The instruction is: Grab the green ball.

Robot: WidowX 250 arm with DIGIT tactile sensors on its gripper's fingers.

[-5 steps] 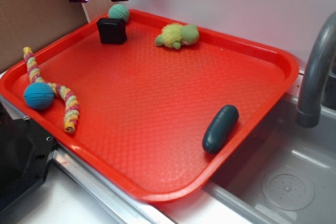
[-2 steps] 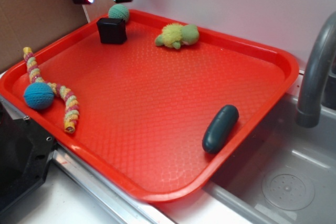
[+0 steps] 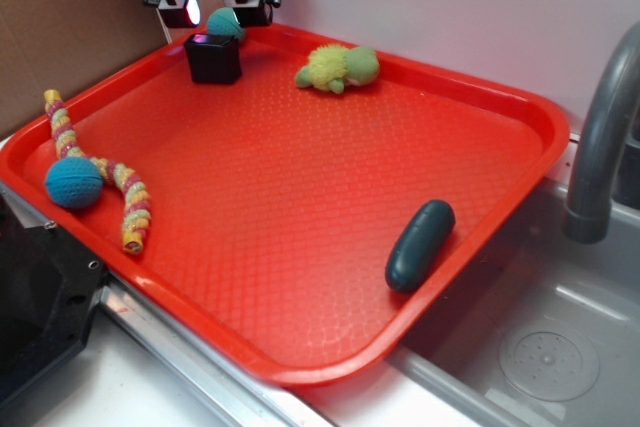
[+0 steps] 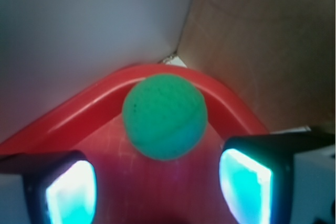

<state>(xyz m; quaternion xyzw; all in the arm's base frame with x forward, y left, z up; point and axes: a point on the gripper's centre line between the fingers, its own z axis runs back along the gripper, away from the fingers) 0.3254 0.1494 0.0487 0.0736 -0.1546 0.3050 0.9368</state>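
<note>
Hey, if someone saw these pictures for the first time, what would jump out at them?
The big red tray beside the sink fills the exterior view. At its far corner the hand, fingers apart, hangs over the green ball, just behind a black box. A blue yarn ball sits by the tray's left edge.

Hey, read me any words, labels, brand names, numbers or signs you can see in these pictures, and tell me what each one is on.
None: no readable text appears in either view.
The black box, the dark oval case, the red tray and the green ball carry no visible lettering.
The tool shows only glowing pads, no markings.
</note>
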